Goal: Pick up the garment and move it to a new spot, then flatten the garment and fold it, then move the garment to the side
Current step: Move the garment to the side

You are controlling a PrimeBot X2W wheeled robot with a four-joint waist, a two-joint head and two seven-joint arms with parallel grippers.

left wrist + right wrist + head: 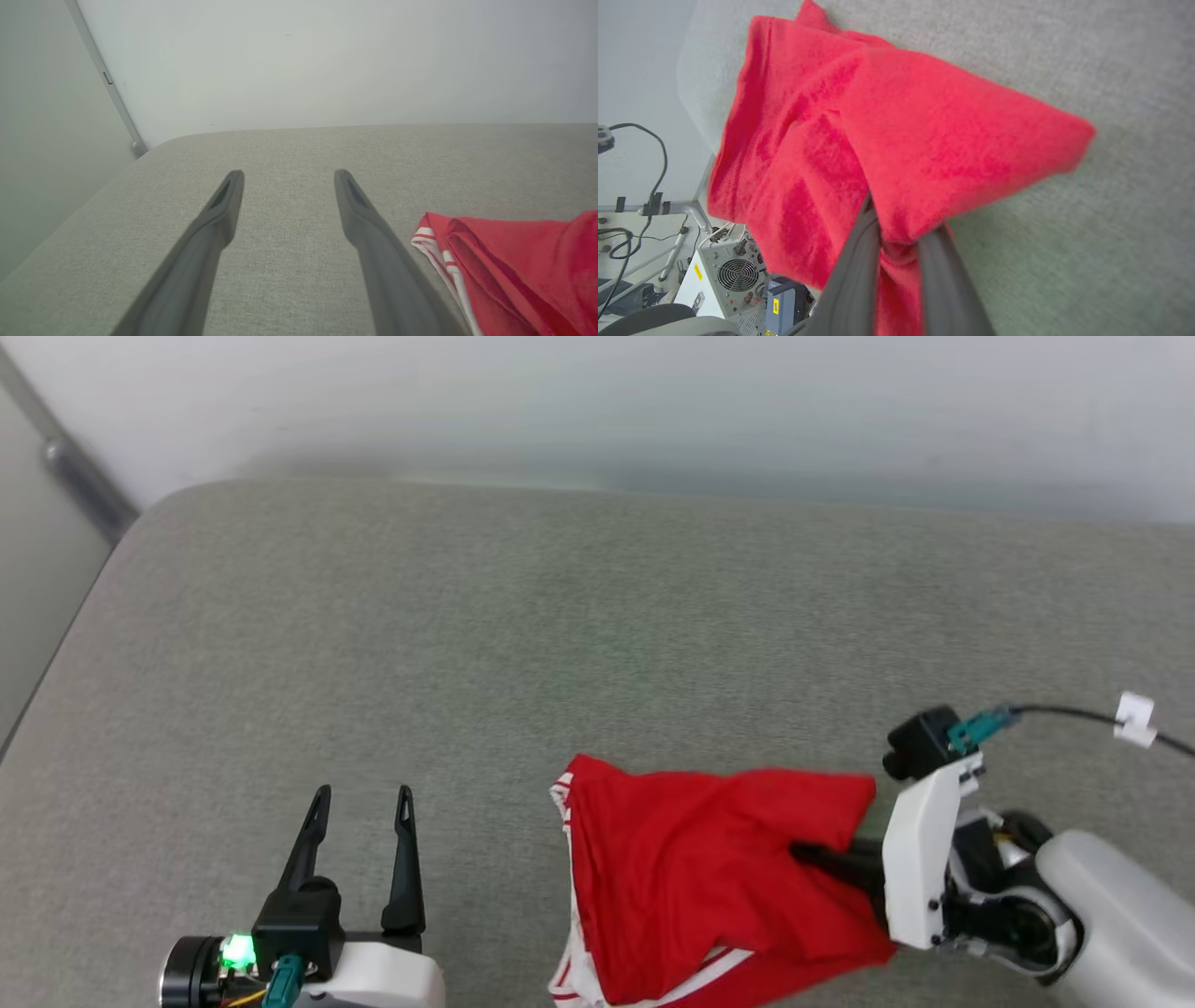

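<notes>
The jersey lies crumpled at the near right of the grey padded surface. The right gripper is clamped on a bunch of its red cloth. The left gripper hangs at the near left, fingers apart, with bare padding between it and the jersey. A box with a fan stands beyond the surface's edge.
</notes>
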